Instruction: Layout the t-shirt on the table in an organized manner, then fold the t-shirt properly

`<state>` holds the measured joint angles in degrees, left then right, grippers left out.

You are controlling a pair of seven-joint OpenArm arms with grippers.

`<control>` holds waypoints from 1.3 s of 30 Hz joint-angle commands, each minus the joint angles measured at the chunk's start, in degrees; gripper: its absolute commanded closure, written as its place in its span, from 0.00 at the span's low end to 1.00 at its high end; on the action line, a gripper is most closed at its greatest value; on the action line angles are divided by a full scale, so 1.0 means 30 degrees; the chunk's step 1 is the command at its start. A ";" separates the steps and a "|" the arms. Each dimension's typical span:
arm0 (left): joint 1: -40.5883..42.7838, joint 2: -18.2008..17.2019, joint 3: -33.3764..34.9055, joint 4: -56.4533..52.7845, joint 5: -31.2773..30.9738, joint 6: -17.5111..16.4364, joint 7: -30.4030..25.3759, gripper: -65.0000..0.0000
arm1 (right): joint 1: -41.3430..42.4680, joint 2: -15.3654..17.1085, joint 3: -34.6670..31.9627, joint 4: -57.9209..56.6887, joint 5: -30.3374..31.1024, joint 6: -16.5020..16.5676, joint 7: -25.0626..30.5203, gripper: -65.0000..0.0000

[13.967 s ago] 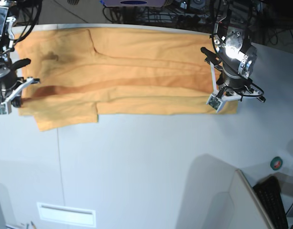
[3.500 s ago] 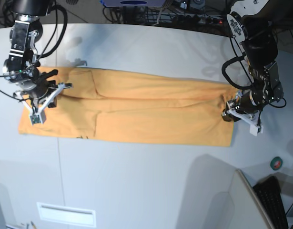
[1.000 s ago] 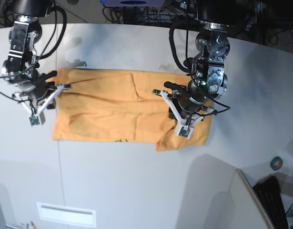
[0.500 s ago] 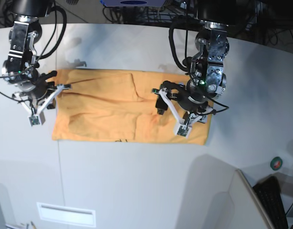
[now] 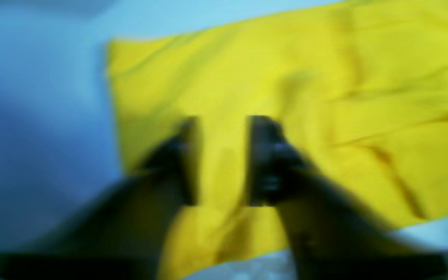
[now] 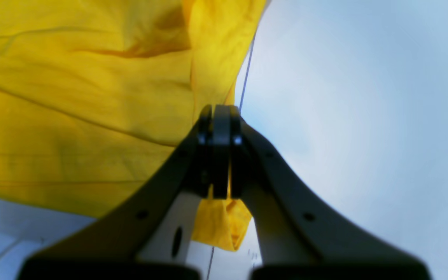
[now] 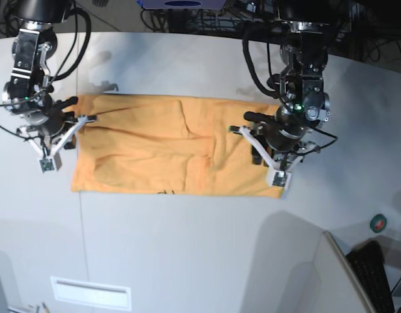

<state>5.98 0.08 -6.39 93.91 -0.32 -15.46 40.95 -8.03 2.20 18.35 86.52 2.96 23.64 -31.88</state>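
The orange-yellow t-shirt (image 7: 154, 147) lies folded into a wide rectangle on the white table (image 7: 187, 248). My right gripper (image 7: 70, 134) is at the shirt's left edge. In the right wrist view the right gripper (image 6: 218, 112) is shut on a pinched fold of the t-shirt (image 6: 72, 97), with cloth hanging below the fingers. My left gripper (image 7: 255, 147) hovers over the shirt's right end. In the blurred left wrist view the left gripper (image 5: 222, 128) has its fingers a little apart, with flat t-shirt (image 5: 325, 77) showing between them and nothing held.
A thin dark seam (image 7: 81, 228) runs across the table below the shirt's left end. A green tape roll (image 7: 379, 223), a black keyboard (image 7: 376, 277) and a grey panel (image 7: 304, 274) sit at the front right. Cables crowd the far edge.
The left gripper let go of the shirt's folded-over right part, opened wide, then moved right while its jaws narrowed. The cloth now lies flat. The right arm has moved across and down.
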 commanded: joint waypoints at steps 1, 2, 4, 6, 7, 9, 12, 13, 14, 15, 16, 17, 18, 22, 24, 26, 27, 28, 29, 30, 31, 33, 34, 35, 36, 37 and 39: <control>-0.0249 0.0106 -0.0550 -0.0197 -0.0173 -0.0076 -0.0331 1.00 | 0.0172 0.0103 -0.0124 0.0391 0.0229 0.0077 0.0414 1.00; -0.0425 0.0077 -0.0990 -0.0578 -0.0173 -0.0076 -0.0360 1.00 | 0.0231 0.0074 -0.0329 0.0449 0.0229 0.0077 0.0384 1.00; -0.0659 -0.0069 -0.1869 -0.1691 -0.0173 -0.0076 -0.0360 1.00 | 0.0260 -0.0014 -0.1472 0.0742 0.0229 0.0077 0.0355 1.00; -0.0689 -0.0509 -0.2133 -0.2687 -0.0173 -0.0076 -0.0360 1.00 | 0.0201 -0.0014 -0.2146 0.1094 0.0229 0.0047 0.0355 1.00; -0.0659 -0.0656 -0.2162 -0.3156 -0.0173 -0.0076 -0.0390 1.00 | 0.0201 -0.0044 -0.2234 0.1094 0.0229 0.0018 0.0355 1.00; -0.0659 -0.0743 -0.2309 -0.3801 -0.0173 -0.0076 -0.0419 1.00 | 0.0260 -0.0161 -0.2204 0.1065 0.0229 -0.0011 0.0384 1.00; -0.0659 -0.0743 -0.2338 -0.4739 -0.0173 -0.0076 -0.1151 1.00 | 0.0260 -0.0278 -0.1706 0.1065 0.0229 -0.0011 0.0414 1.00; -0.0659 -0.0743 -0.2338 -0.4973 -0.0173 -0.0076 -0.1650 1.00 | 0.0289 -0.0307 -0.1296 0.1065 0.0229 -0.0011 0.0414 1.00; -0.0659 -0.0743 -0.2338 -0.5061 -0.0173 -0.0076 -0.1943 1.00 | 0.0377 -0.0307 -0.0973 0.1065 0.0229 -0.0011 0.0384 1.00; -0.0630 -0.0743 -0.2338 -0.5061 -0.0173 -0.0076 -0.2060 1.00 | 0.0494 -0.0337 -0.0739 0.1035 0.0229 -0.0011 0.0384 1.00; -0.0630 -0.0714 -0.2367 -0.4856 -0.0173 -0.0076 -0.2031 1.00 | 0.0612 -0.0366 -0.0475 0.1006 0.0229 -0.0011 0.0384 1.00; -0.0542 -0.0714 -0.2367 -0.4504 -0.0173 -0.0076 -0.2031 1.00 | 0.0699 -0.0483 -0.0006 0.0977 0.0229 0.0018 0.0355 1.00; -0.0308 -0.0714 -0.2396 -0.4094 -0.0173 -0.0076 -0.2060 1.00 | 0.0875 -0.0571 0.0462 0.0801 0.0258 0.0077 0.0355 1.00; 0.0044 -0.0714 -0.2426 -0.1779 -0.1228 -0.0076 -0.2031 1.00 | 0.2223 -0.0483 0.2426 -0.0664 0.2485 0.0106 -0.1403 1.00; 0.0044 -0.0890 -0.3451 -0.1134 -0.2371 -0.0076 -0.2031 1.00 | 0.2927 0.0337 0.3481 -0.1661 0.4683 0.0135 -0.3103 0.90; -0.0161 -0.1007 -0.4917 -0.1222 -0.3660 -0.0076 -0.2031 1.00 | 0.3395 0.1129 0.3715 -0.2862 0.6852 0.0135 -0.3835 0.68; -0.0220 -0.1242 -0.5620 -0.1603 -0.4305 -0.0076 -0.2031 1.00 | 0.3483 0.1715 0.3686 -0.3566 0.7936 0.0135 -0.3865 0.58; -0.0337 -0.1798 -0.6059 -0.2072 -0.4920 -0.0076 -0.2031 1.00 | 0.3542 0.2213 0.3657 -0.4298 0.8932 0.0135 -0.3894 0.51; -0.0601 -0.2297 -0.6118 -0.2599 -0.5272 -0.0076 -0.2031 1.00 | 0.3659 0.2623 0.3657 -0.4972 0.9841 0.0135 -0.3894 0.47; -0.0777 -0.2912 -0.6089 -0.3361 -0.5594 -0.0076 -0.2031 1.00 | 0.3864 0.3209 0.3657 -0.5763 1.0837 0.0135 -0.3923 0.45; -0.1040 -0.3527 -0.6089 -0.4299 -0.5799 -0.0076 -0.2119 1.00 | 0.4069 0.3649 0.3627 -0.6760 1.1657 0.0282 -0.3923 0.45; -0.1392 -0.4377 -0.6118 -0.6175 -0.5946 -0.0076 -0.2206 1.00 | 0.4568 0.4440 0.3627 -0.8782 1.2947 0.1718 -0.3953 0.45; -0.1890 -0.4670 -0.6118 -0.7054 -0.5946 -0.0076 -0.2382 1.00 | 0.4919 0.4792 0.3510 -0.9954 1.3328 0.3007 -0.3953 0.45; -0.2183 -0.4875 -0.6147 -0.7816 -0.5946 -0.0076 -0.2763 1.00 | 0.5300 0.5085 0.3158 -1.1067 1.3474 0.4208 -0.4011 0.45; -0.2271 -0.5110 -0.6118 -0.8431 -0.5946 -0.0076 -0.3203 1.00 | 0.5652 0.5348 0.2777 -1.2064 1.3474 0.5263 -0.4158 0.45; -0.2359 -0.5256 -0.6089 -0.8871 -0.5946 -0.0076 -0.3613 1.00 | 0.5916 0.5495 0.2514 -1.2826 1.3445 0.5454 -0.4216 0.45; -0.2418 -0.5373 -0.6089 -0.9398 -0.5946 -0.0105 -0.4316 1.00 | 0.6238 0.5554 0.1928 -1.3793 1.3416 0.5454 -0.4070 0.45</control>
<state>-0.58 -15.07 -24.34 64.93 -17.89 -15.81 29.02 9.85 18.11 23.90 44.47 42.15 39.13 -44.60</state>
